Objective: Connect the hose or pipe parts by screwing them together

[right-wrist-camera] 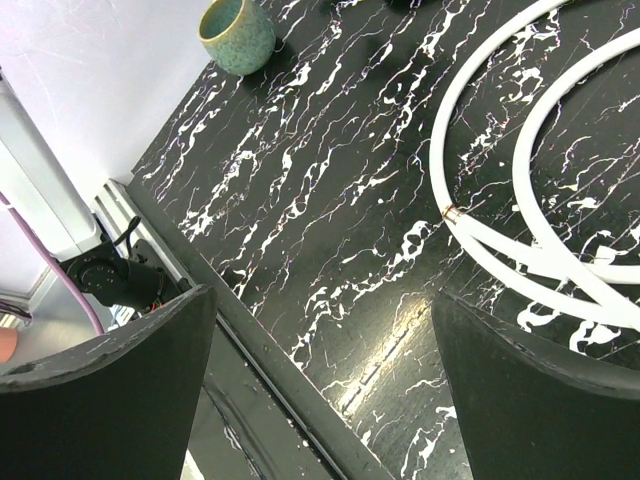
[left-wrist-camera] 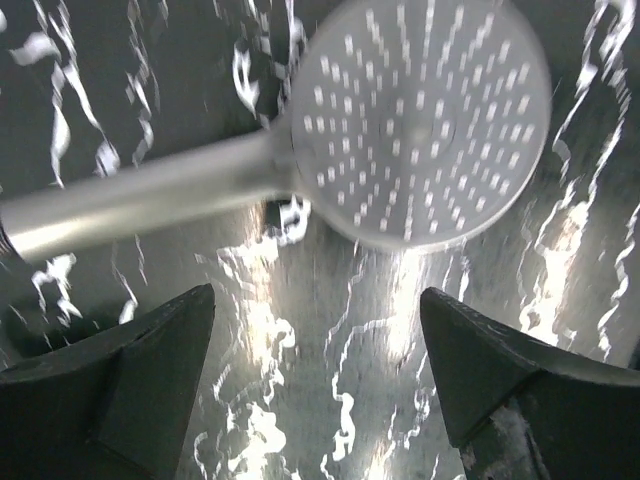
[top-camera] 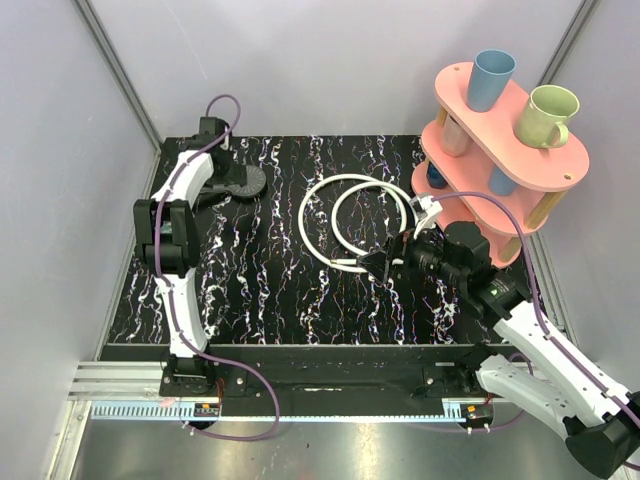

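- The left gripper is hovering at the upper left of the top view. In its wrist view the left gripper is showing both fingers spread wide across the bottom of the frame, with only the table between them.
- The shower head is lying just beyond those fingers, filling the upper right of the left wrist view. Its handle is running off to the left edge. In the top view the shower head is sitting on the table at the upper left, well apart from the hose.
- It is looking rigid and smooth, probably light plastic and liable to slip. The straight handle is looking like the better place to grip, with the fingers squarely across it. The round face is too wide and would likely roll out.
- The hose is lying in two loose loops at the middle of the top view. In the right wrist view the hose is curving across the upper right.
- It is looking soft, springy and light, so a grip mid-loop would likely let the end flop. A hold close behind an end fitting seems wiser, but the frames are not showing the fittings clearly.
- The right gripper is hanging right of centre beside the lower arc of the loops. In its own view the right gripper is holding its fingers wide apart, gripping nothing.
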`<state>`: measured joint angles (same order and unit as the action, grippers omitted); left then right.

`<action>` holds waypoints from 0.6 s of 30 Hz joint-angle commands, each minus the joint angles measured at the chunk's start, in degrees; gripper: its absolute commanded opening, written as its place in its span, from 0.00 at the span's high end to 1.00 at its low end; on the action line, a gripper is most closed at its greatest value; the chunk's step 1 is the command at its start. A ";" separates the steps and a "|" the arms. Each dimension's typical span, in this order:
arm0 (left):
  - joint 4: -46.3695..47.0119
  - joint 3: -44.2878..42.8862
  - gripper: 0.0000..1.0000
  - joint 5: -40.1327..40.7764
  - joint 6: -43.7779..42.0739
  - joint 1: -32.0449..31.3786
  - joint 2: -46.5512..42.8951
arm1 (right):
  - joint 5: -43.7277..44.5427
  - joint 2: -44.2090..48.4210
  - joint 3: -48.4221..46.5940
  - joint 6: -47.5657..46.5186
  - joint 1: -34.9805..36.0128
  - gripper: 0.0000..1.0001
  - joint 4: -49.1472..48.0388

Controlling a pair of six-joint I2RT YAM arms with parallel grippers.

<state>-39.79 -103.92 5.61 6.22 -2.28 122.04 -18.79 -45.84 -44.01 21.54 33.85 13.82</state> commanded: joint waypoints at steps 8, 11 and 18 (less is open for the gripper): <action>1.92 -23.74 0.10 -9.02 -2.72 3.76 11.63 | -0.82 -2.14 -2.30 0.96 -0.18 0.01 -1.61; 3.22 -26.68 0.11 -12.54 1.59 5.01 13.66 | -0.64 -2.93 -3.89 1.13 -0.27 0.01 -0.56; 3.76 -26.32 0.13 -10.69 3.36 5.80 17.17 | 6.29 -3.81 -8.01 -0.27 -0.18 0.01 5.76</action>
<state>-37.47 -127.11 -3.38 7.99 3.03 136.33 -18.02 -49.69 -47.33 22.52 33.85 16.23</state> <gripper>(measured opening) 0.872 0.993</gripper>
